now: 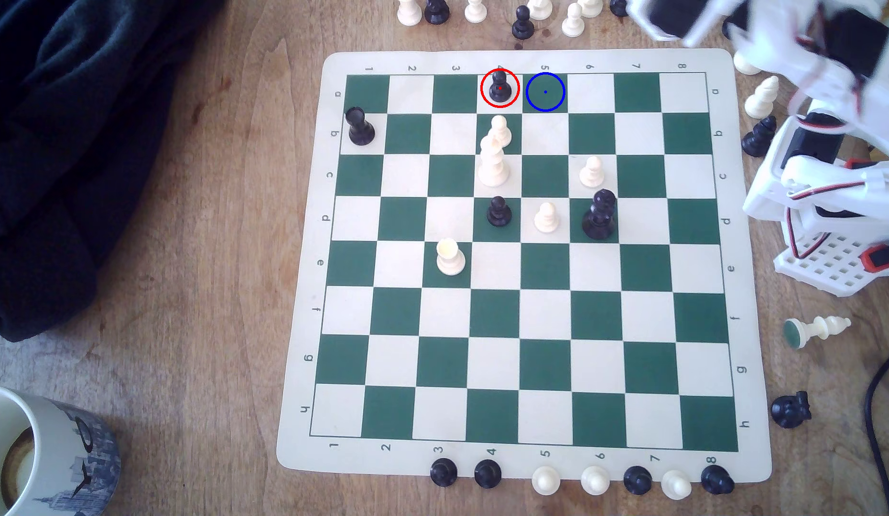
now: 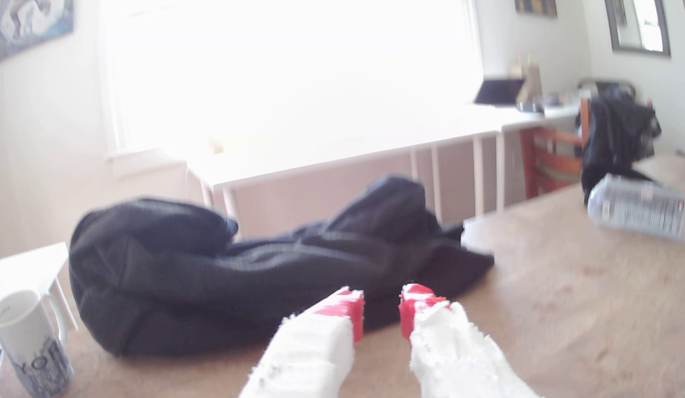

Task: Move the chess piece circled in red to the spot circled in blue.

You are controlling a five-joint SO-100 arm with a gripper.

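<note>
Pointing out over table toward dark jacket [image 2: 256,264], gripper [image 2: 381,312] raised, red-tipped fingers [image 2: 350,310] narrowly parted, holding nothing, touching nothing. Arm [image 1: 825,163] folded off board [image 1: 527,258], exterior view's right. Black pawn [image 1: 499,87] upright on red-ringed cream square, far row, well apart from fingers. Blue-ringed green square [image 1: 545,92] adjoins it on exterior view's right, arm side.

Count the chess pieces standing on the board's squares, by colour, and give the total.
Black: 4 (red-ringed pawn, black rook, second black pawn, tall crowned black piece)
White: 5 (tall white piece, white rook, and three white pawns)
Total: 9
</note>
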